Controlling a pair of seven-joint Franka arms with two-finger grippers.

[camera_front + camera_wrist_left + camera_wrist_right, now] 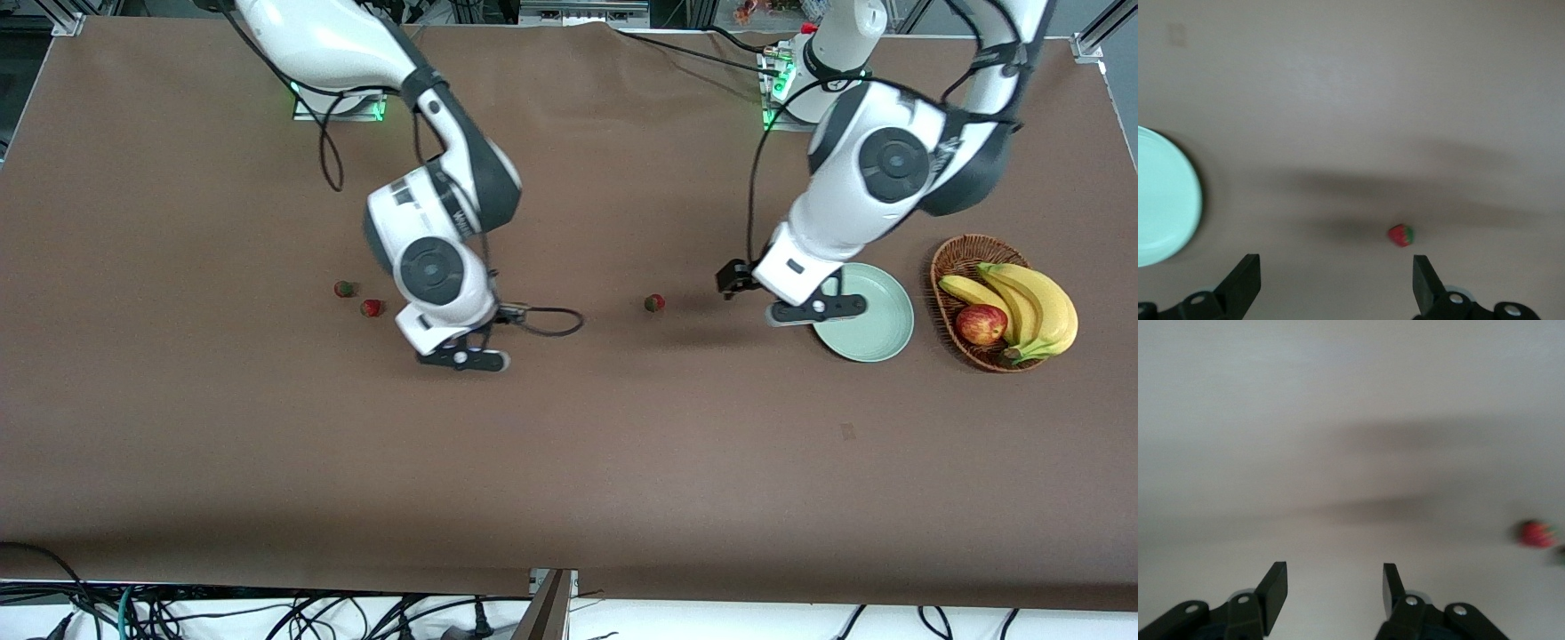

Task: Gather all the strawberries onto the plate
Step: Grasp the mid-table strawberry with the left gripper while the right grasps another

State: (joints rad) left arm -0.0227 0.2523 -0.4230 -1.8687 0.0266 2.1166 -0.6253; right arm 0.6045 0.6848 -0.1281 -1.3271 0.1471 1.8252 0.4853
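We start at the right arm's end of the table, where two strawberries lie close together on the brown table [569,462]: one strawberry [344,288] and, just beside it and slightly nearer the front camera, a second strawberry [372,308]. Next to them we see the right gripper [464,359] up over bare cloth, its fingers [1275,587] parted with nothing between them; in its wrist view a red berry [1536,533] shows off to one side, blurred. Toward the middle of the table we find the third strawberry [654,303], lying alone, well apart from the first two and short of the plate [876,333]. The left gripper [818,308] hangs over the plate's rim on the side toward that berry, its fingers [1245,283] spread wide and empty. The pale green plate holds no berry. Beside it, toward the left arm's end, sits a wicker basket [951,258] with bananas [1036,307] and a red apple [981,324].
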